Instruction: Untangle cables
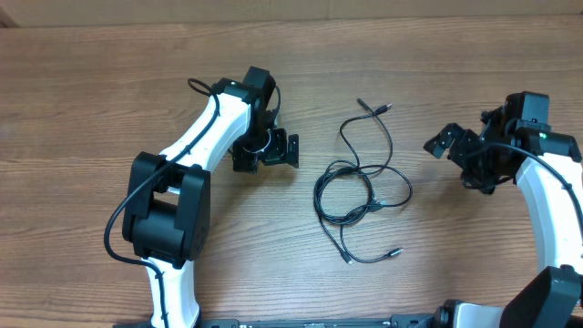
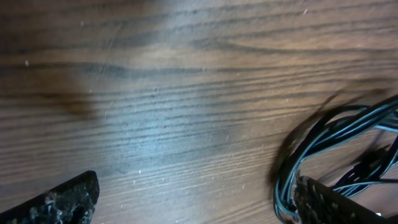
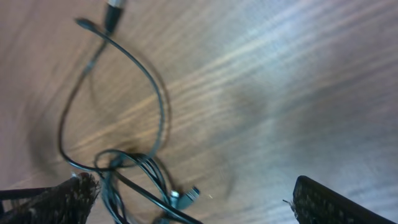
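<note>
The cables (image 1: 357, 187) lie tangled in the middle of the wooden table, thin black cords with small plug ends spreading to the top and bottom. My left gripper (image 1: 266, 148) is open and empty just left of the tangle. In the left wrist view the cable loops (image 2: 336, 134) lie by the right fingertip, with bare wood between the fingers (image 2: 196, 202). My right gripper (image 1: 460, 150) is open and empty to the right of the tangle. In the right wrist view the cables (image 3: 134, 168) lie near the left fingertip, with plug ends (image 3: 183, 198) between the fingers (image 3: 196, 202).
The wooden table (image 1: 91, 109) extends around both arms. The white left arm (image 1: 182, 182) crosses the left half and the white right arm (image 1: 556, 200) runs along the right edge.
</note>
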